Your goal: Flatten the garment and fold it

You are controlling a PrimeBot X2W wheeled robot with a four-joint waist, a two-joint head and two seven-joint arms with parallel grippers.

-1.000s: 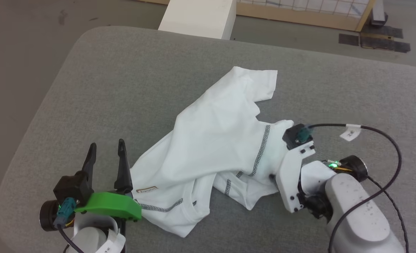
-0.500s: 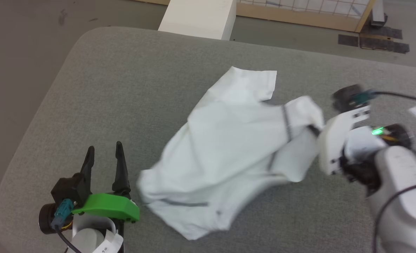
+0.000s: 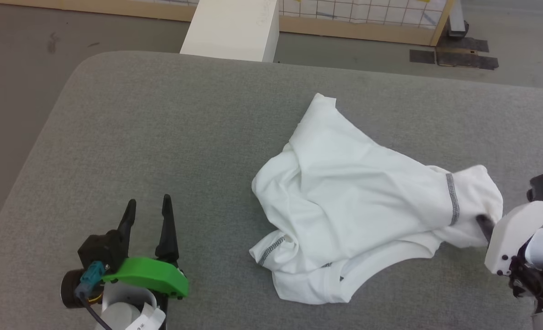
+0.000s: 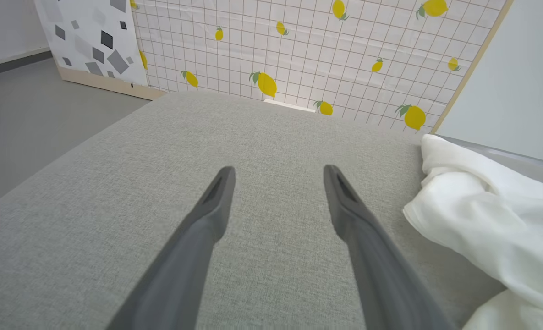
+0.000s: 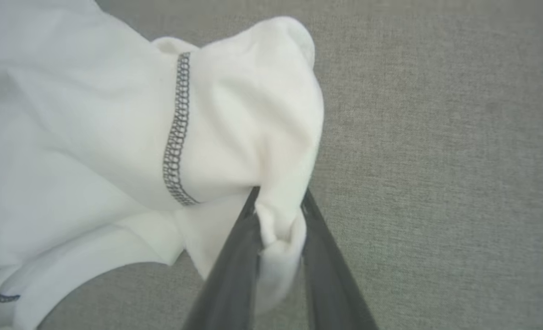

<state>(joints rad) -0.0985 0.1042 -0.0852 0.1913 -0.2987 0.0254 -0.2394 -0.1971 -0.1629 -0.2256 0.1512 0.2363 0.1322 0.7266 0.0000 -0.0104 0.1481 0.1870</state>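
**Garment (image 3: 367, 206) hauled toward the robot's right**

Since half a second ago the right claw (image 3: 484, 223) has swung further right and taken the shirt with it. The cloth, which lay just beside the left claw (image 3: 148, 205), is now well apart from it. The head camera has shifted a little too.

Nearest the robot, the left claw hangs over the near-left part of the grey padded surface (image 3: 161, 114), its two dark fingers spread with nothing between them. At the near right, the right claw is clamped on a bunched fold of white fabric just past a grey-black stitched seam (image 3: 452, 197). In the right wrist view the cloth is squeezed between both fingers (image 5: 234, 275).

The garment lies crumpled on the right half of the surface, one end drawn toward that claw. A stitched hem (image 3: 271, 245) shows at its near-left edge, and one corner points away. Beyond the far edge stand a white box (image 3: 232, 27) and a lemon-patterned grid panel (image 4: 298, 46).
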